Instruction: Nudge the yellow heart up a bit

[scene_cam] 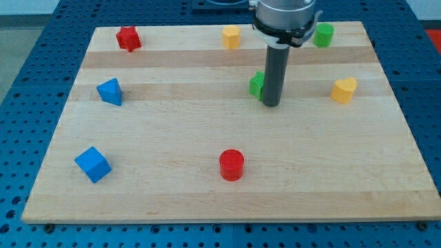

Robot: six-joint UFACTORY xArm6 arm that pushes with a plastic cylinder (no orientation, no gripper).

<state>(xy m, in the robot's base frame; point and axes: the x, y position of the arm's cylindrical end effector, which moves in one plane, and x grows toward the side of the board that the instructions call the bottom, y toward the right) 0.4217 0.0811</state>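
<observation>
1. Yellow heart-shaped block point(344, 89) sits at the wooden board's point(207, 200) right, clear of neighbours.
2. My tip point(271, 105), a bare rod holding nothing, touches a green block point(257, 84), well left of the heart.
3. Best approach: circle below the heart, centre, push up briefly.

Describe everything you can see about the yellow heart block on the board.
The yellow heart-shaped block is a small, solid-looking piece with a matte plastic look. It rests flat on the pale wooden board near the view's right edge, its lobes toward the view's upper right and its point toward the lower left. Nothing touches it. My tip stands well to its left, beside a partly hidden green block.
</observation>
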